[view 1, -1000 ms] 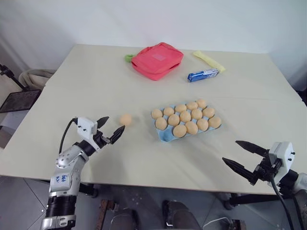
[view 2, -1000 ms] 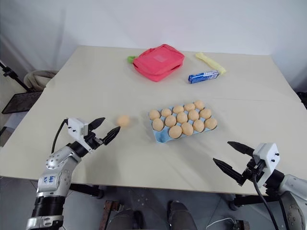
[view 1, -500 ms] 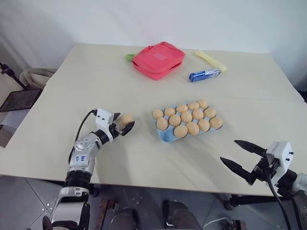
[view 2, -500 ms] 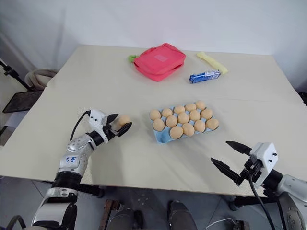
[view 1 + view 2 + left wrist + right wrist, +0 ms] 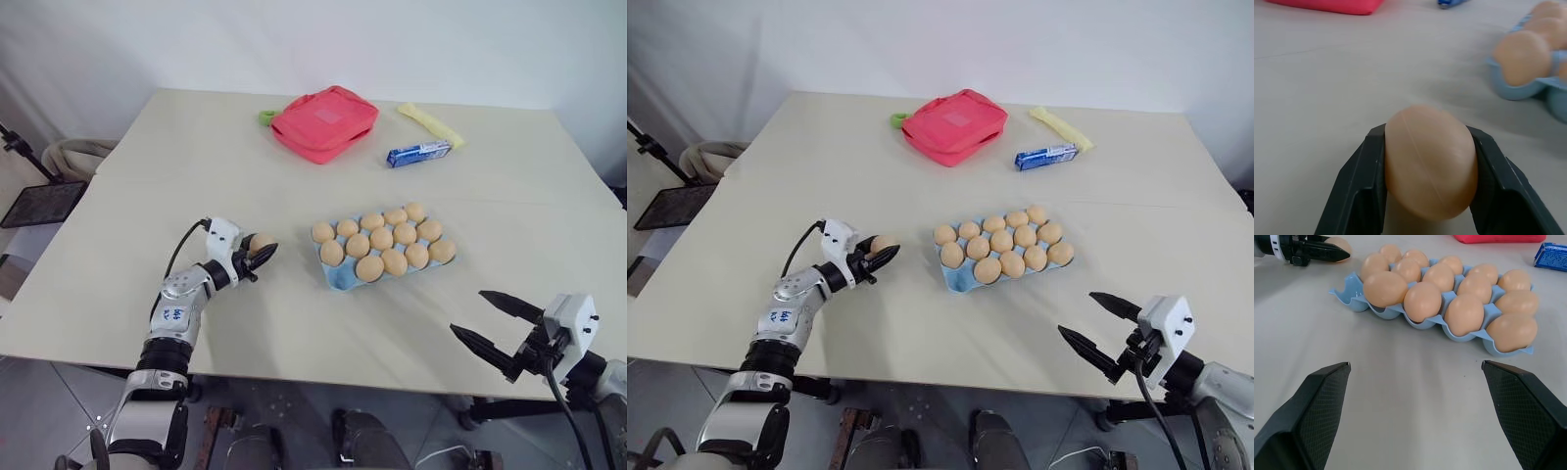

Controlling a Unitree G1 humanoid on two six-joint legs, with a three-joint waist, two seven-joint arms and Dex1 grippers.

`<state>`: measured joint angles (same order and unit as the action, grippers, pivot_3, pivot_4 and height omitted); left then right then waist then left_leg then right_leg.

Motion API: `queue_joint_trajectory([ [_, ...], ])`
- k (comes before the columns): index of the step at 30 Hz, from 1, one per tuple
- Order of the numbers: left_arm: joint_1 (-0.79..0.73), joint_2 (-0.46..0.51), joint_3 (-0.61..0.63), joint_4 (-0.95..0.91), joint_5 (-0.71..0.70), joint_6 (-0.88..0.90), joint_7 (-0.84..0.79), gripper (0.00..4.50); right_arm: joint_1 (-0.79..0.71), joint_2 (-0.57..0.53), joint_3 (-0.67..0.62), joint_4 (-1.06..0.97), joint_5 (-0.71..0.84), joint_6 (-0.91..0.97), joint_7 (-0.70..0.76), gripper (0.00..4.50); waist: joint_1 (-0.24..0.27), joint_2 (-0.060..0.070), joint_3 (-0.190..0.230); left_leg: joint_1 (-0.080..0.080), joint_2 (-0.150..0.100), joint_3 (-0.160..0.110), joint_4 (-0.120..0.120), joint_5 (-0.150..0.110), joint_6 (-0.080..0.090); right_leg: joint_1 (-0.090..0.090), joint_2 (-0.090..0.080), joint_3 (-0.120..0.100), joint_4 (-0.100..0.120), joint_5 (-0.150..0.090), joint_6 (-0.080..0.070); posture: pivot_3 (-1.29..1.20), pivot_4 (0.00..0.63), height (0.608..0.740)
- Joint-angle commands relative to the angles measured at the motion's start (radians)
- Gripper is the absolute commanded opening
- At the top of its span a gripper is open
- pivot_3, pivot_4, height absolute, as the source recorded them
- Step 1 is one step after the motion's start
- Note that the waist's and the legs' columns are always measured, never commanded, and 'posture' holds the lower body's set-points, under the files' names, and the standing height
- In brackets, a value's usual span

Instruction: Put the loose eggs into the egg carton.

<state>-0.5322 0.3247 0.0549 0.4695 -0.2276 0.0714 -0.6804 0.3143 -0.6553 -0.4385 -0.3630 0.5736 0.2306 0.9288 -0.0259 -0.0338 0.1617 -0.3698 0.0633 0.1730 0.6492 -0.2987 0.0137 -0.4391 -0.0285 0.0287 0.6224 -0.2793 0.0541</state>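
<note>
Table [image 5: 147,166] spans most of the frame; red pouch [image 5: 324,121], blue-and-white packet [image 5: 418,153] and a yellow item [image 5: 427,123] sit at upper centre, untouched. Egg carton [image 5: 337,277] is centre-right, fourteen eggs seated, one empty cup at its lower-left corner. Left gripper [image 5: 257,257], centre-left, was wide open a second ago, now clamped on the last loose egg [image 5: 1430,161], fingers [image 5: 1359,188] flanking it, egg apparently still on the table. Right gripper [image 5: 494,328] at lower right, jaws spread, holding nothing. Judgement: grasp made, what's left is lift and place in that empty cup
</note>
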Motion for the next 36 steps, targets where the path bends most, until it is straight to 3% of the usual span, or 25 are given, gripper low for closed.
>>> queue_joint_trajectory([
  [1,0.005,0.011,-0.032,-0.166,-0.057,0.066,-0.095,1.93,0.003,0.006,-0.024,-0.008,0.013,-0.028,0.006,4.50,0.000,0.000,0.000,0.000,0.000,0.000,0.000,0.000,0.000,0.000,0.000,0.000,0.000,0.000,0.000,0.00,0.150,0.740],
  [8,-0.017,0.019,-0.163,-0.358,-0.090,0.268,-0.226,1.93,0.003,0.018,-0.013,0.006,0.006,-0.050,0.003,4.50,-0.001,0.000,0.000,0.001,0.000,0.000,0.001,0.000,0.000,0.000,0.001,0.001,0.001,0.000,0.000,0.00,0.150,0.740],
  [23,-0.095,-0.037,-0.249,-0.284,-0.034,0.258,-0.256,1.93,0.053,0.070,-0.010,-0.003,-0.016,-0.091,-0.020,4.50,-0.001,0.000,0.000,0.001,0.000,-0.001,0.002,0.001,0.000,0.000,0.001,0.001,0.003,0.000,-0.001,0.00,0.150,0.740],
  [31,-0.096,-0.053,-0.244,-0.271,-0.025,0.214,-0.255,4.32,0.066,0.077,-0.008,0.002,-0.019,-0.109,-0.019,4.50,-0.002,0.000,0.000,0.001,0.000,-0.001,0.002,0.001,0.000,0.000,0.001,0.002,0.003,0.000,-0.001,0.00,0.150,0.740],
  [36,-0.080,-0.028,-0.204,-0.332,-0.097,0.281,-0.296,4.47,0.063,0.074,-0.007,0.007,-0.019,-0.114,-0.017,4.50,-0.003,0.000,0.000,0.001,0.000,-0.001,0.002,0.001,0.000,0.000,0.001,0.001,0.003,-0.001,-0.001,0.00,0.150,0.740],
])
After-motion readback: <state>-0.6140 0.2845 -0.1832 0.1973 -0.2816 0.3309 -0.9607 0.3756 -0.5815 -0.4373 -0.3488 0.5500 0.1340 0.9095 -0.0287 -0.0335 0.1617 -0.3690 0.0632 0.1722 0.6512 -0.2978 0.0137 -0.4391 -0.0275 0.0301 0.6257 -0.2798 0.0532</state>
